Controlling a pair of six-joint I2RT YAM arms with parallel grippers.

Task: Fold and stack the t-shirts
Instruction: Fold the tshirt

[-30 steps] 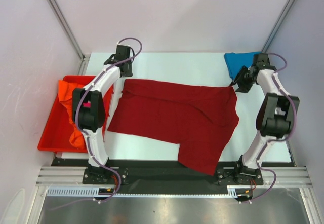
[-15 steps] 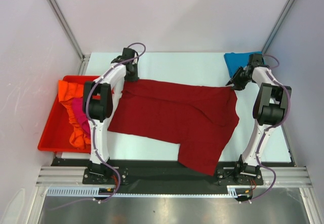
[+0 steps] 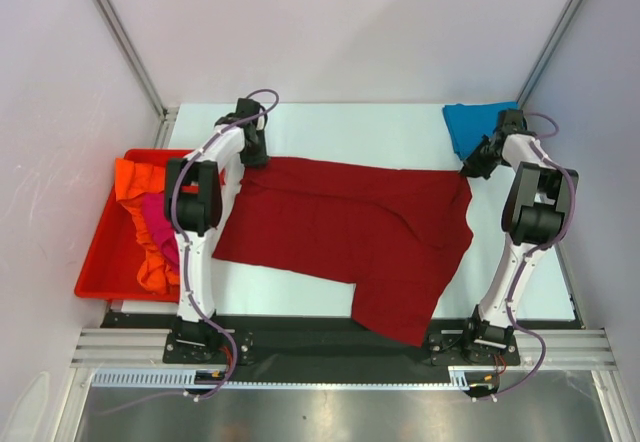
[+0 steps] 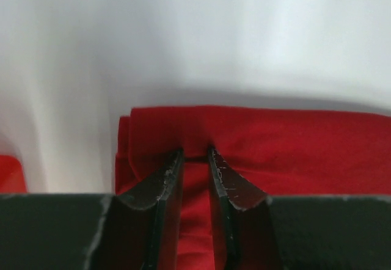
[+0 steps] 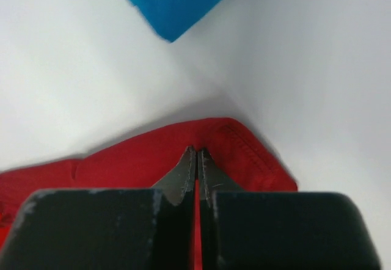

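Observation:
A dark red t-shirt lies spread flat across the white table. My left gripper is at its far left corner; in the left wrist view the jaws pinch a raised ridge of the red cloth near its folded edge. At the shirt's far right corner my right gripper is shut on the hemmed corner, and a thin sliver of red shows between the jaws. A bright blue t-shirt lies folded at the back right corner, its tip just beyond the right gripper.
A red plastic bin stands off the table's left side, holding an orange t-shirt and a magenta-pink one. Bare white table runs along the back between the arms. Grey walls close in on both sides.
Both grippers have come down onto the far corners of the dark red shirt and closed on the cloth. The right one was already close above the red corner.

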